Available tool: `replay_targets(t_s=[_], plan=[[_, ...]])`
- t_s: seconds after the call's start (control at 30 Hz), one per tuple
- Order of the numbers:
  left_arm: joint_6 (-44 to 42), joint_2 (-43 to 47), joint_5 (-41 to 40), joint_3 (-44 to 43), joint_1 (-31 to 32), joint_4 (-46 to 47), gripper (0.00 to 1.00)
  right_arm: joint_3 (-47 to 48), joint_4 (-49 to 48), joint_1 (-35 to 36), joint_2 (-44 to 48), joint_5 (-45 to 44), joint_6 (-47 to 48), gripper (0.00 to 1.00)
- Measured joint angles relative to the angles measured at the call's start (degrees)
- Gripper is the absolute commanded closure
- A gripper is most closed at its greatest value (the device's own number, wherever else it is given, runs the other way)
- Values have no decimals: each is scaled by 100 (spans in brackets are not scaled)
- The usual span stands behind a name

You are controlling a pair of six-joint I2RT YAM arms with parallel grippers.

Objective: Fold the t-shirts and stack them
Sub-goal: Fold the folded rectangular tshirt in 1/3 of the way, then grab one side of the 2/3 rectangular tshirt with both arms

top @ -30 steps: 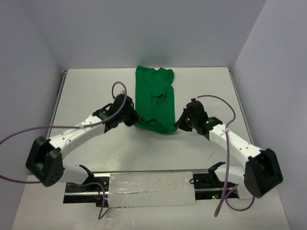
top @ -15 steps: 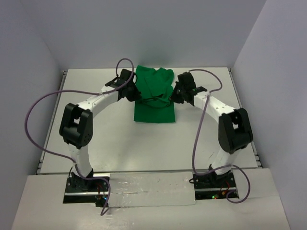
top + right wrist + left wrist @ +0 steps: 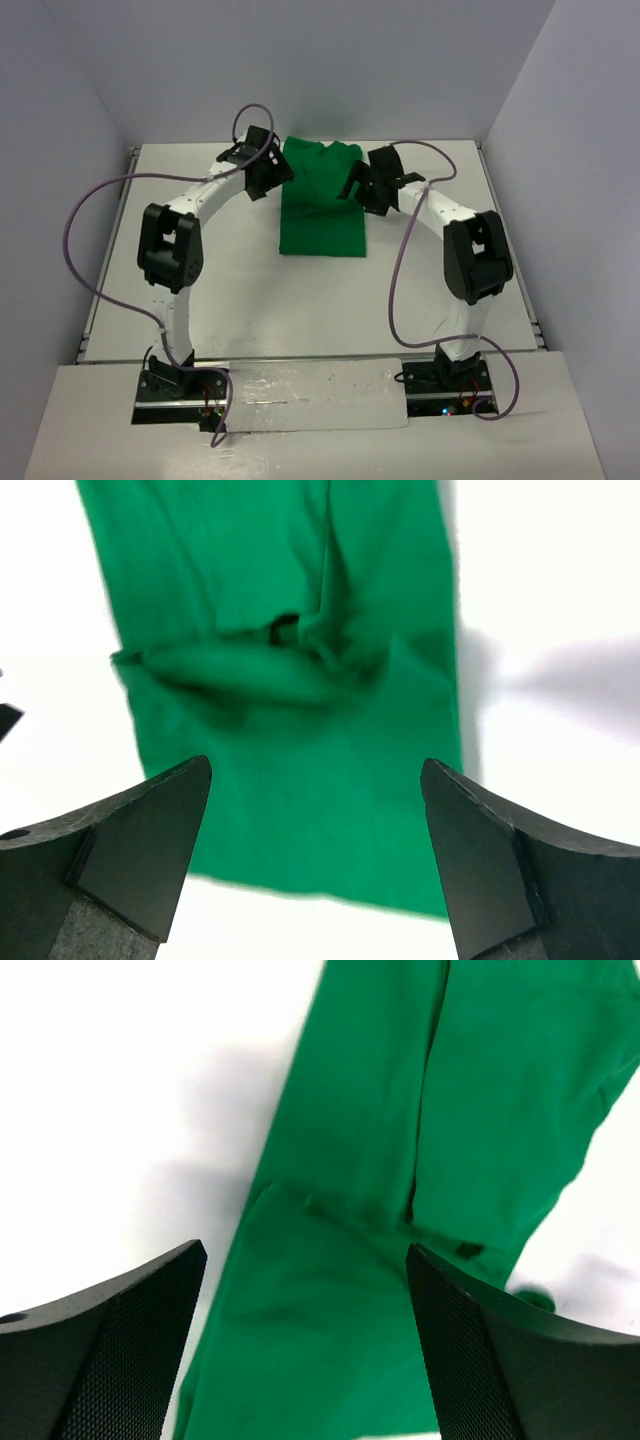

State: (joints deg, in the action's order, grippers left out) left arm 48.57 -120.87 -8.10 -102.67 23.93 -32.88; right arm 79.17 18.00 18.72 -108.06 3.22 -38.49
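While both arms reached toward the far side of the white table [image 3: 200, 290], the left gripper [image 3: 268, 172] and the right gripper [image 3: 358, 187] flanked the green t-shirt [image 3: 320, 215]. The garment lay flat on the table, folded into a narrow oblong. Seen from above, it extended to the right of the left gripper and to the left of the right gripper, and its near end reached closer to the arm bases than either gripper did. The left gripper was released: in the left wrist view its jaws stood wide apart with nothing between them, and the cloth lay beneath the gap and under the right-hand jaw. The right gripper was likewise released and empty. In the right wrist view the cloth filled the space below its spread jaws, and a creased fold edge ran across the cloth ahead of them. Whether either gripper touched the fabric could not be told.
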Motion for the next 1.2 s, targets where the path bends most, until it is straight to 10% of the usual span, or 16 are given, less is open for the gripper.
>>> replay_targets(t_s=[0.33, 0.8, 1.0, 1.13, 1.2], plan=[[106, 2661, 9, 2941, 56, 646, 26, -2253, -542, -2, 2539, -122, -52, 7], [1198, 2624, 1200, 5171, 147, 2704, 32, -4405, -2571, -12, 2154, 1013, -1784, 17], [1492, 2173, 1311, 5315, 159, 3353, 50, -4379, -3317, -36, 1637, 984, -2239, 37], [1588, 1970, 1300, 5286, 164, 3567, 82, -4239, -3525, -39, 1302, 888, -2388, 84], [1602, 1897, 1257, 5240, 167, 3596, 90, -4199, -3502, -39, 1176, 806, -2415, 91]])
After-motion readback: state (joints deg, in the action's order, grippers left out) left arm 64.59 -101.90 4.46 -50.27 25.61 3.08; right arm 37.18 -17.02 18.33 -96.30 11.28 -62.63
